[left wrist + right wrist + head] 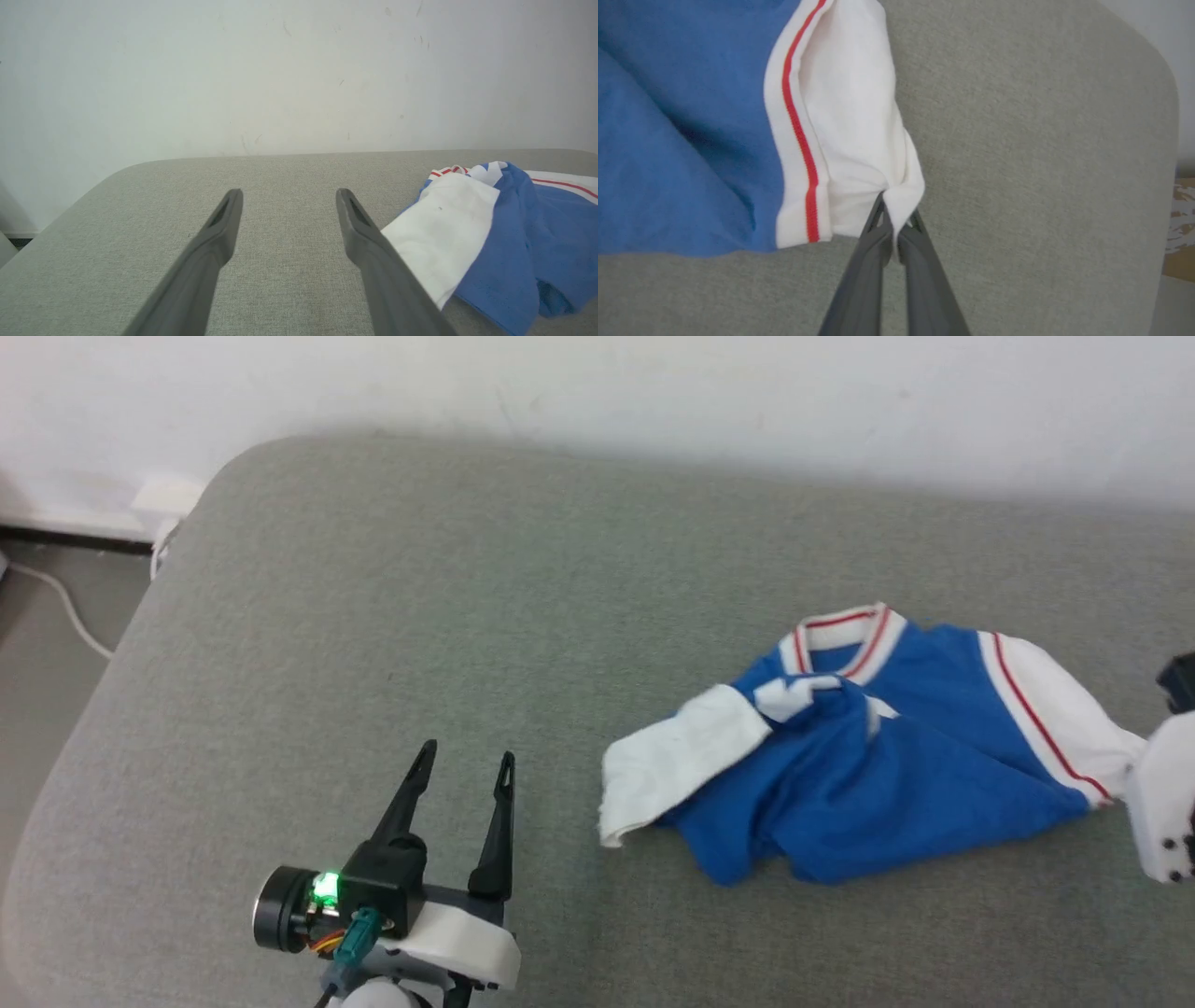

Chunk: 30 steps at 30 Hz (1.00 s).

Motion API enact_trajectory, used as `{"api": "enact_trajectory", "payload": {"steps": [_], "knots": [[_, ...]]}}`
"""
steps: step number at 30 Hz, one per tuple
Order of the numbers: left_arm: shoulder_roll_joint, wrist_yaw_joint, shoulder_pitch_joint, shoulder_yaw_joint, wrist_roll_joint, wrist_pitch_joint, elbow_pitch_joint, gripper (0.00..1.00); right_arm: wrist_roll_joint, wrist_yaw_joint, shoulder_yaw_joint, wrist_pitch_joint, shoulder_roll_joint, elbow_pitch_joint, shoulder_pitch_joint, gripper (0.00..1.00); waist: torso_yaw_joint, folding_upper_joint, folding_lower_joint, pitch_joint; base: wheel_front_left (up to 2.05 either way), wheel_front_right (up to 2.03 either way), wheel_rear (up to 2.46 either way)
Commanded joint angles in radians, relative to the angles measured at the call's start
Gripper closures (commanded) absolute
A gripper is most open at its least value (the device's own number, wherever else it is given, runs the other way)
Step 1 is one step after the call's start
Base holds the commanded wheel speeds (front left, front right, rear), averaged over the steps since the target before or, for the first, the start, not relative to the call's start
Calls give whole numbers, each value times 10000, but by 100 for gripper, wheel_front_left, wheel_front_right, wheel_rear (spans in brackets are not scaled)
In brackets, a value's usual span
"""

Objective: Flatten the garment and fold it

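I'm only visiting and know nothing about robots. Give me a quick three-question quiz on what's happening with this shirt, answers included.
1. True or false: the garment lies flat and smooth on the grey cushion.
2. Which one pinches the white sleeve: A) left, B) right, C) neither?
3. Fill in: the left hand waits beside the shirt with its fingers ____.

Key
1. False: it is crumpled.
2. B: the right hand is shut on the sleeve's edge.
3. Open.
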Motion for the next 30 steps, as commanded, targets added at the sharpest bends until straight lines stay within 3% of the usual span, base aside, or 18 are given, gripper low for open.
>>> {"api": "enact_trajectory", "payload": {"steps": [1, 5, 7, 11, 17, 25, 30], "knots": [[22, -54, 17, 52, 78, -47, 4, 0, -494, -21, -540, 171, -67, -146, 459, 100, -439, 0, 0, -261, 0, 0, 0], [-20, -45, -74, 62, 69, -47, -36, 0, -1572, -21, -1539, 281, 313, -604, 1148, 100, -555, 0, 0, -105, 0, 0, 0], [-37, -43, -132, 71, 65, -47, -31, 0, -1812, -21, -1930, 60, 767, -960, 1342, 0, -624, 0, 0, -55, 0, 0, 0], [-56, -49, -206, 107, 51, -47, -16, 0, -2092, -21, -2122, -470, 1290, -1490, 1491, 0, -807, 0, 0, -56, 0, 0, 0], [-78, -140, -253, 196, 16, -47, -28, 0, -2134, -21, -2546, -2331, 2033, -2585, 1570, 0, -1292, 0, 0, -255, 0, 0, 0], [-99, -397, -205, 206, -19, -47, -163, 0, -2243, -21, -2789, -6150, 2965, -4131, 2411, 0, -1957, 0, 0, -407, 0, 0, 0], [-110, -613, -224, 128, -40, -47, -72, 0, -2369, -21, -3066, -7954, 3856, -4131, 3288, 0, -2273, 0, 0, -320, 0, 0, 0]]}}
